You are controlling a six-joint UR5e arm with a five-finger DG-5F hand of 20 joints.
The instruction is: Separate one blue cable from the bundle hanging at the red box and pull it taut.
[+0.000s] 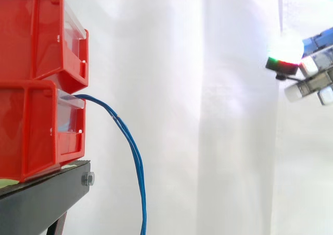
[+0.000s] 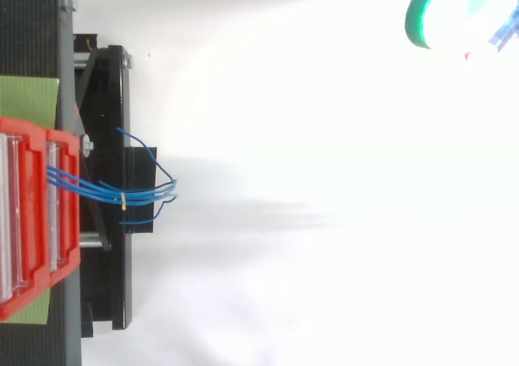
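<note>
— Which step are you on?
— The approach, I judge, right at the start. My hand [image 1: 312,78] is high at the right, well apart from the work. Its fingers [image 1: 304,88] reach out fairly straight toward the bins, with nothing between them. One pad [image 1: 285,48] glows white with a green and red rim.
— So no cable is picked out yet?
— None. A wide gap before the curtain [image 1: 208,141] lies between me and the bundle [image 1: 137,157]. The bundle comes out of the front of the lower bin [image 1: 31,131], arcs outward and hangs slack past the edge of the stand [image 1: 41,193].
— How do the strands lie?
— From above they run close together out of the bin, held by a small pale tie [image 2: 122,200], then fan a little beyond it. From the side they overlap, so I can't tell them apart.
— What does the next move call for?
— I'd come down and across to the hanging part beyond the tie, where the strands loosen. There I'd slip a fingertip behind one strand alone, pinch it and pull away from the bin. The risk, I think, is catching two at once, since they hang nearly touching.
— And farthest off?
— The upper bin [image 1: 36,32] sits on the lower one and plays no part.
</note>
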